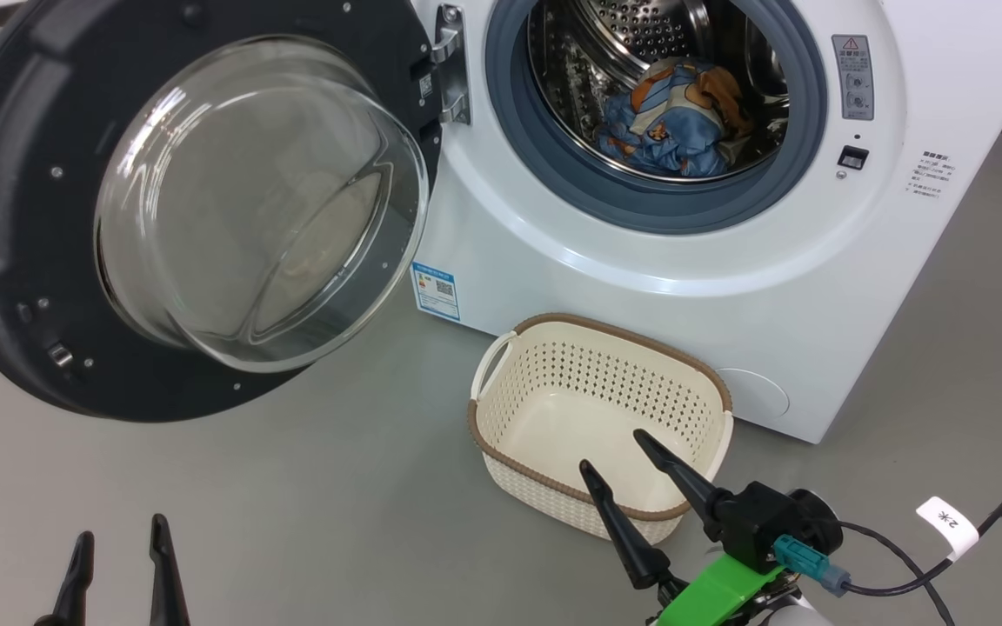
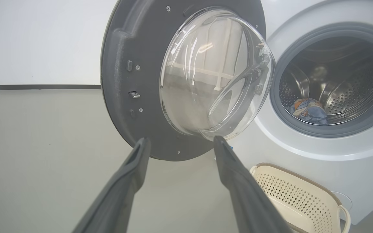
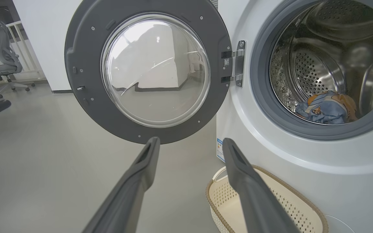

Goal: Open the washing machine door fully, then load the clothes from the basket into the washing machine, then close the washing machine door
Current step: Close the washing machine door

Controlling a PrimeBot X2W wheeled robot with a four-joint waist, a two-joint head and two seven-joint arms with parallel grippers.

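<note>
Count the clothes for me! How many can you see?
1: a blue-and-orange bundle lying in the drum. The basket holds none. The bundle may be more than one piece.

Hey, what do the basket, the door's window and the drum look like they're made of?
The basket: cream moulded plastic, matte, judging by its regular punched holes; the brown rim only looks woven. The door window: probably clear glass, glossy, with sharp reflections on a thick bulging bowl. The drum: likely polished steel, from its mirror shine and perforations.
</note>
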